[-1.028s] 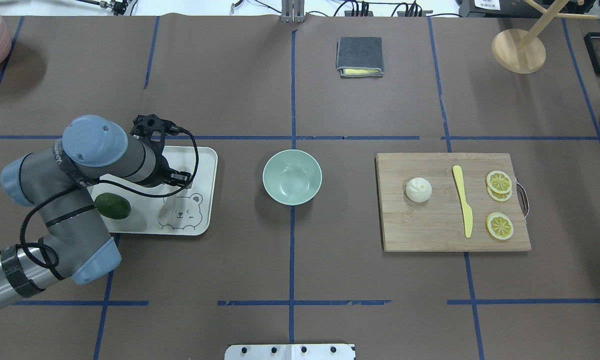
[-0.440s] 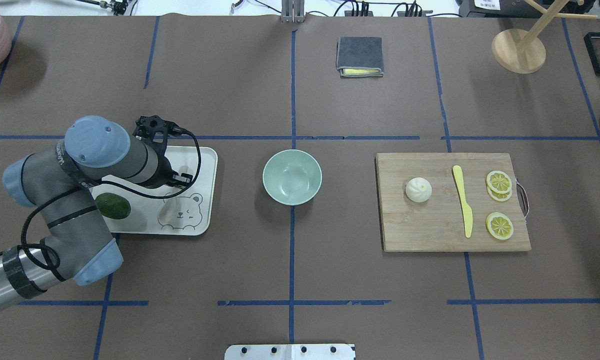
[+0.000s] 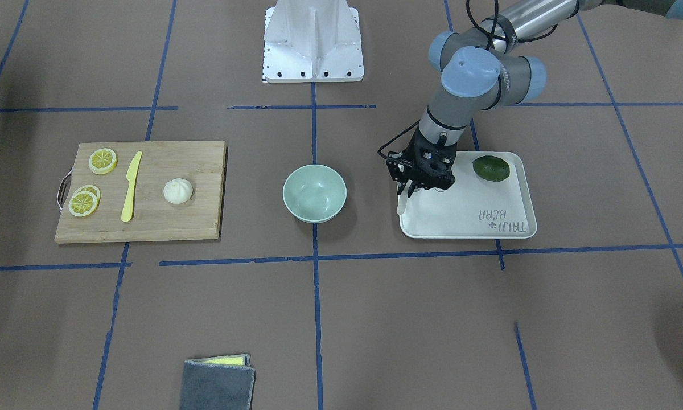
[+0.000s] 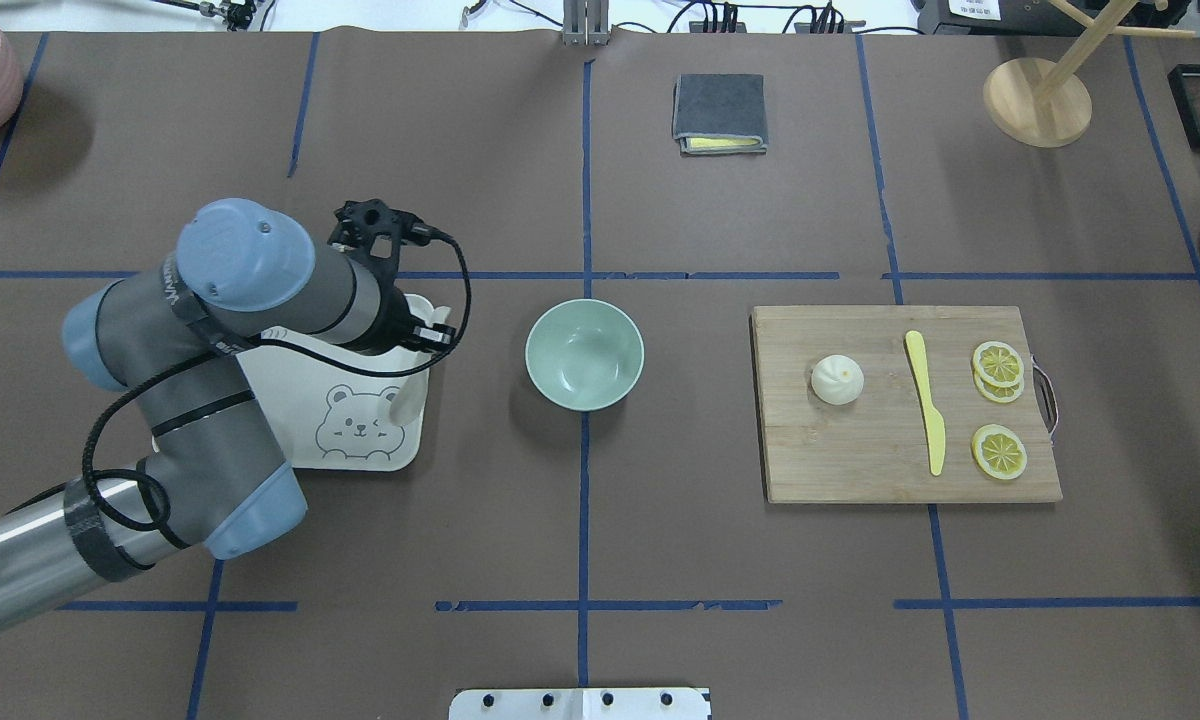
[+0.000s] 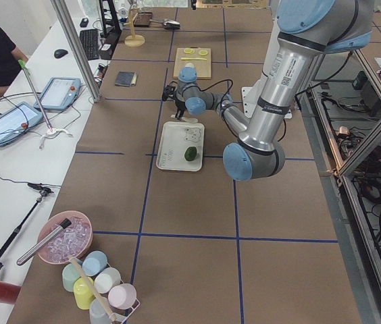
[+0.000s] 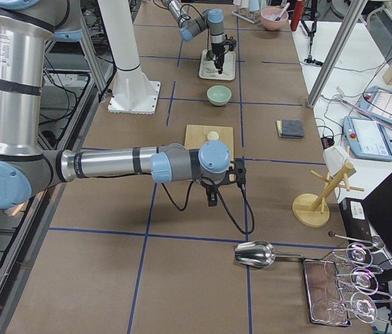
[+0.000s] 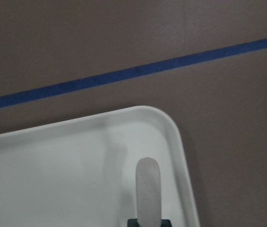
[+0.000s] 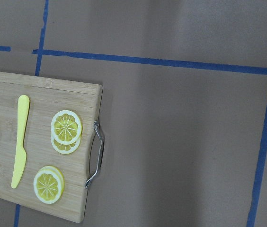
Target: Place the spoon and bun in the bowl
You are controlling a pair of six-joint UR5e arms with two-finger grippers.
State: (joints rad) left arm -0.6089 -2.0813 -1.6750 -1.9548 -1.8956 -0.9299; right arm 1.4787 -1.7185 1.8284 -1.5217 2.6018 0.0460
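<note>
The left gripper [image 3: 411, 191] clamps the spoon [image 4: 401, 402] above the tray [image 3: 449, 213] corner. The bowl [image 4: 584, 355] sits nearby, the bun [image 4: 837, 380] well beyond. Whether the right gripper [image 6: 213, 197] is parted cannot be told.

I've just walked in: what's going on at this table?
The left gripper holds the spoon at the bowl-side edge of the white tray. The mint-green bowl is empty. The bun sits untouched on the cutting board, so nothing is in the bowl yet.
</note>
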